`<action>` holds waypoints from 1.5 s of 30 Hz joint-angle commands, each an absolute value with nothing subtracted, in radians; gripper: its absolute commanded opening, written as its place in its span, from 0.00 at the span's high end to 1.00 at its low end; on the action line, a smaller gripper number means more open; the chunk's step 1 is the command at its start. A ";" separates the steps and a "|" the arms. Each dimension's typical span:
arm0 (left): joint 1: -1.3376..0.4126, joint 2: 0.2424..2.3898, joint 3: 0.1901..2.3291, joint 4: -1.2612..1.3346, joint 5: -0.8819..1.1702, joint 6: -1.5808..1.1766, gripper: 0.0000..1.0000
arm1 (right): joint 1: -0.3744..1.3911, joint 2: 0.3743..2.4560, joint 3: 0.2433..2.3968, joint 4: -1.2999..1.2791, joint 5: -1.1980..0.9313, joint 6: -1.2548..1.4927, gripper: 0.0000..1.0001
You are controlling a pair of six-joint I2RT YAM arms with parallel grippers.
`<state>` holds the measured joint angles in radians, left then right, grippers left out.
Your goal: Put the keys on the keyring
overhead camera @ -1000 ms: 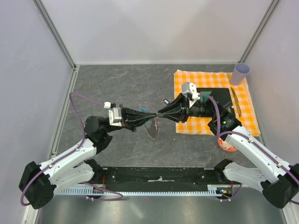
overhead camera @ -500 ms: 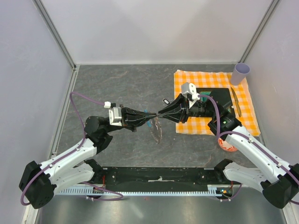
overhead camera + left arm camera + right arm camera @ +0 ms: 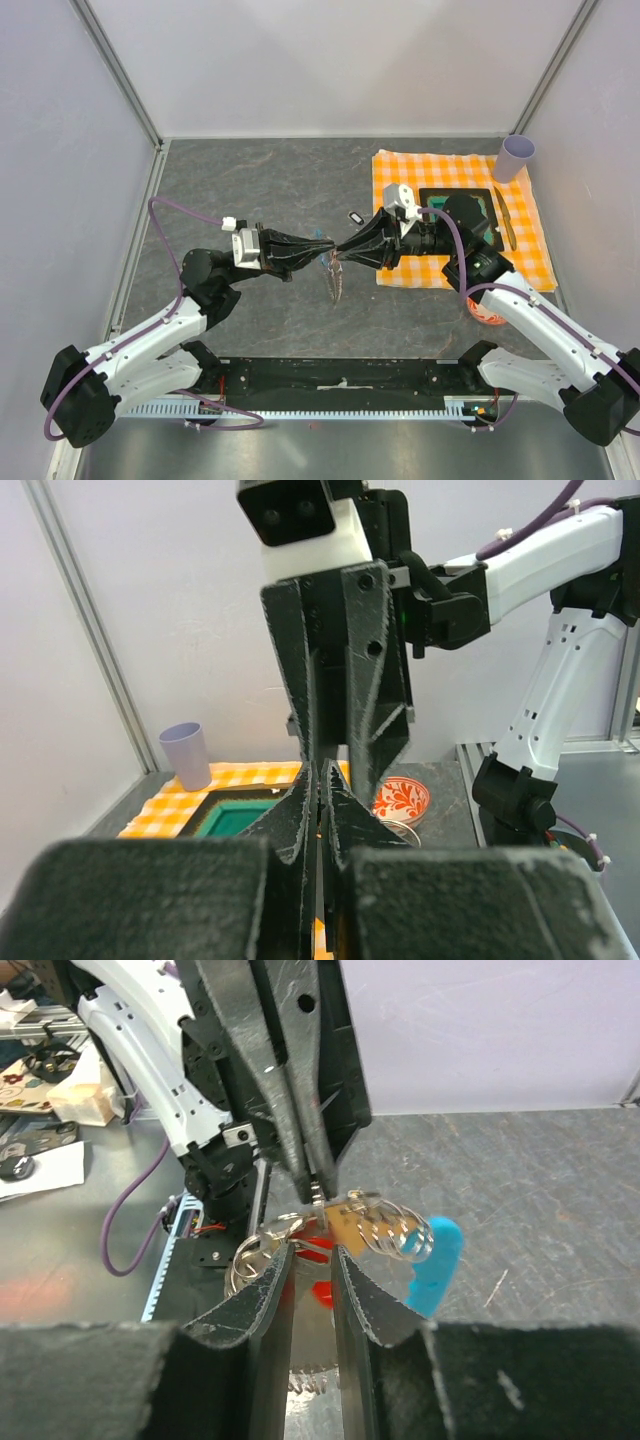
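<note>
Left of the checked cloth [image 3: 520, 262], I'd freeze the left arm [image 3: 160, 340] and let the right arm [image 3: 545, 322] make tiny nudges (jolts set it all swinging); both reach level, tips meeting; left gripper [image 3: 326, 247] clamped shut on the keyring [image 3: 432, 1258]; right gripper [image 3: 340, 250] half-parted around the red key [image 3: 321, 1293], can't tell if it's pinching.

1. The worktop [image 3: 260, 170] is dark grey with a stone-like mottle, evenly lit and without hard shadows.
2. The back wall [image 3: 330, 60] is a plain pale panel, and the side walls [image 3: 60, 200] match it.
3. Aluminium posts [image 3: 120, 72] run up both rear corners.
</note>
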<state>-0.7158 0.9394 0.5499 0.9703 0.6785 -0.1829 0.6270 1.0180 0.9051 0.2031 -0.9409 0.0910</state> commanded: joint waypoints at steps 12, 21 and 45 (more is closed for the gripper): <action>-0.721 0.920 0.578 1.014 0.652 -0.192 0.98 | 0.647 1.015 0.894 0.270 -0.953 0.110 0.72; -0.719 0.925 0.574 1.023 0.644 -0.196 0.98 | 0.649 1.017 0.885 0.357 -0.922 0.175 0.74; -0.721 0.923 0.558 1.049 0.643 -0.209 0.98 | 0.647 1.051 0.861 0.466 -0.897 0.239 0.87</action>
<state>-0.7158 0.9360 0.5499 0.9817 0.6563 -0.1852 0.6445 1.0512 0.8677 0.4099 -0.8928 0.2283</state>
